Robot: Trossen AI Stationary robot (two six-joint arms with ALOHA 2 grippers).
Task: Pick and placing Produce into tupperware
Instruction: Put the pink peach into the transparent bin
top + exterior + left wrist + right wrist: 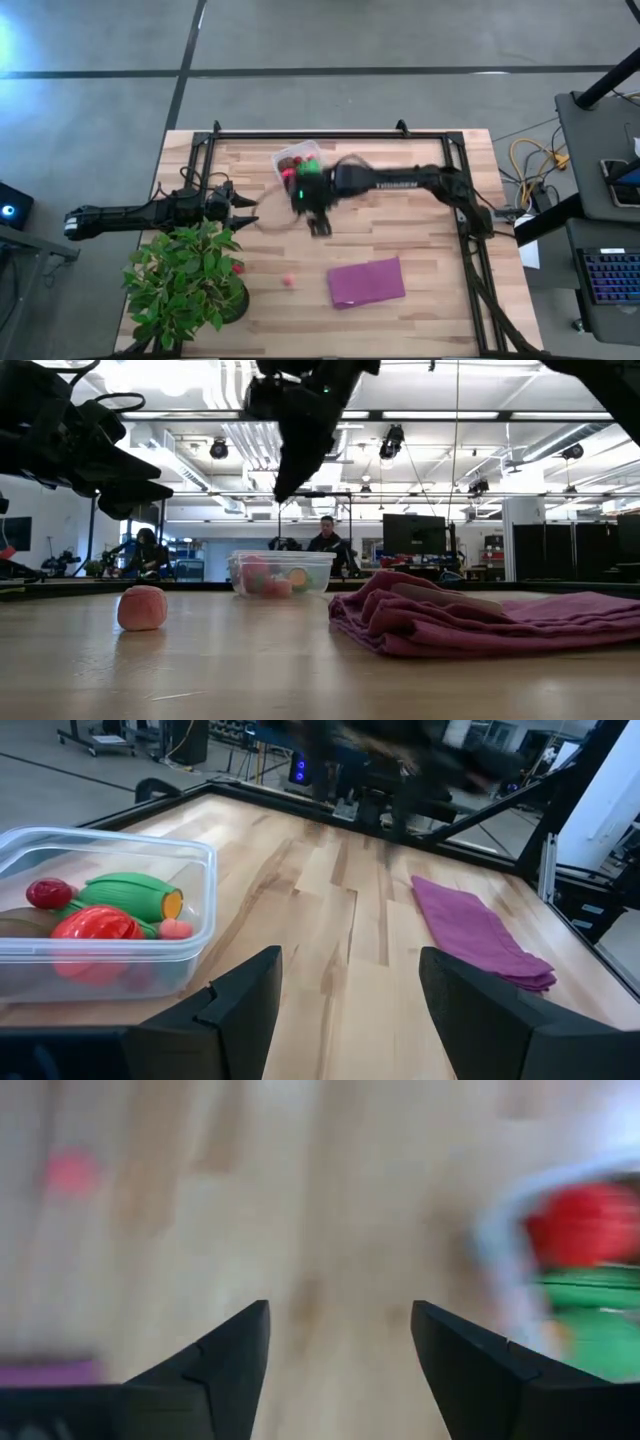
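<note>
The clear square tupperware stands near the table's far edge. It holds a green oblong piece, red round pieces and a small red berry. A pink round piece lies loose on the wood toward the near edge, and it also shows in the low view. A tiny red berry lies beside the plant. My right gripper hangs open above bare wood just near-side of the tupperware, holding nothing. My left gripper is open and empty, waiting left of the tupperware.
A leafy potted plant fills the table's near-left corner, close under my left arm. A purple cloth lies folded near the near edge, right of the pink piece. A black frame runs round the table's edges. People stand in the room beyond.
</note>
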